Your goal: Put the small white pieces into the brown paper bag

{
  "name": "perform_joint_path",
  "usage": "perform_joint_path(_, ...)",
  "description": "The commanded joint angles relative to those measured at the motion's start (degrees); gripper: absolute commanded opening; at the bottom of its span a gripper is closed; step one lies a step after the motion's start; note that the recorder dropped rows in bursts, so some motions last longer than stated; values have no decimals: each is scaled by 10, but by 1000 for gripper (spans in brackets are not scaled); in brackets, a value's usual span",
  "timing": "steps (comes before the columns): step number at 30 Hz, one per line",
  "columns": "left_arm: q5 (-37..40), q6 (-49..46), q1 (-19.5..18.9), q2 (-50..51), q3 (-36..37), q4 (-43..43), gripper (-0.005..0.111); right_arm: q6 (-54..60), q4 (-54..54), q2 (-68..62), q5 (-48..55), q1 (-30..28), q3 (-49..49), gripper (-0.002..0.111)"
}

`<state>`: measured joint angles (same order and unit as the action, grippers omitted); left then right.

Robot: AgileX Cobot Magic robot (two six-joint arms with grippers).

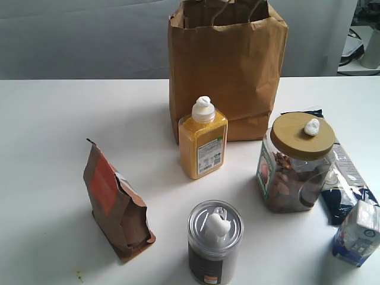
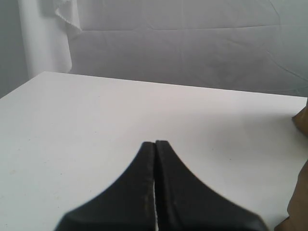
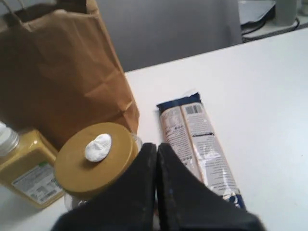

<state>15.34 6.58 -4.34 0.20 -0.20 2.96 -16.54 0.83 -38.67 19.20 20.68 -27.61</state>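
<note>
The brown paper bag (image 1: 225, 65) stands open at the back of the table, also in the right wrist view (image 3: 62, 72). One small white piece (image 1: 312, 126) lies on the tan lid of a glass jar (image 1: 294, 163). A second piece (image 1: 217, 225) rests on the silver top of a dark can (image 1: 214, 243). A third lump (image 1: 203, 101) sits on the yellow bottle's cap. My right gripper (image 3: 157, 145) is shut and empty, still short of the jar lid with its piece (image 3: 98, 147). My left gripper (image 2: 155, 143) is shut over bare table. Neither gripper shows in the exterior view.
A small brown pouch with an orange label (image 1: 116, 205) stands front left. The yellow bottle (image 1: 203, 145) is in front of the bag. A long blue and silver packet (image 3: 197, 139) and a small carton (image 1: 358, 233) lie right of the jar.
</note>
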Motion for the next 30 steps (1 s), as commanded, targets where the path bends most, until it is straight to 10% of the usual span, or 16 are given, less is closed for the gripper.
perform_joint_path(1,-3,3,5,-2,2,-4,0,-3,17,-102,86,71,-90,0)
perform_joint_path(8,-3,3,5,-2,2,-4,0,1,17,-264,199,149,-233,5)
perform_joint_path(15,-3,3,5,-2,2,-4,0,1,27,-385,246,155,-318,53)
perform_joint_path(30,-3,3,5,-2,2,-4,0,-30,104,-477,202,154,-319,38)
